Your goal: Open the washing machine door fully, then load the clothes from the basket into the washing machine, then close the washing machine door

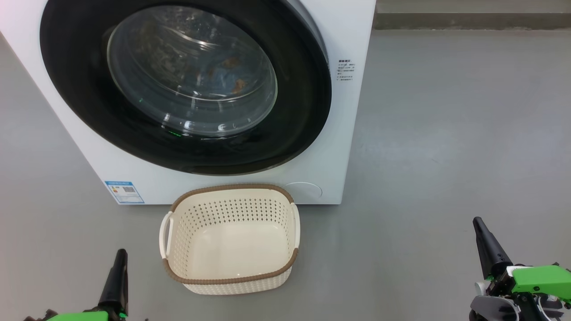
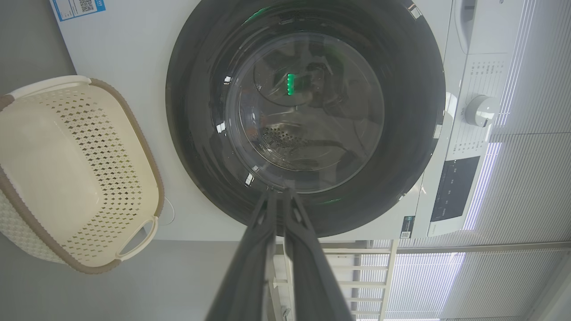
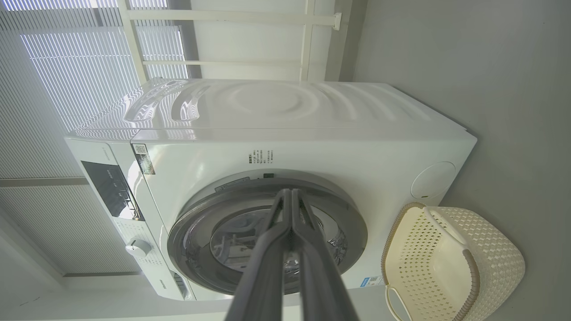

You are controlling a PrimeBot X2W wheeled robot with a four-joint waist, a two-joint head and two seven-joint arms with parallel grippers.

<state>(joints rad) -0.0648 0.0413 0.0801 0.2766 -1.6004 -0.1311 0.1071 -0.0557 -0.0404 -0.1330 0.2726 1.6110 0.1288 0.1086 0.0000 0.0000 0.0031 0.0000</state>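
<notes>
The washing machine (image 1: 348, 133) stands ahead, its door (image 1: 294, 116) lying flush against the front. Through the glass bowl I see the clothes (image 1: 225, 73) in the drum, a blue cloth with orange prints among them. On the floor just in front sits the basket (image 1: 232, 188), with nothing in it. My left gripper (image 1: 120, 256) is shut low on the left beside the basket. Out at the right my right gripper (image 1: 479, 223) is shut too. The left wrist view has the left gripper (image 2: 280, 192) aimed at the door (image 2: 196, 111). The right gripper (image 3: 291, 192) faces the door (image 3: 348, 223) from farther off.
Grey floor (image 1: 446, 133) spreads to the right of the machine, up to a wall base (image 1: 468, 20). The control panel and its knob (image 2: 479, 110) are on the machine's upper front. A white rack (image 3: 308, 40) and window blinds (image 3: 67, 67) stand behind.
</notes>
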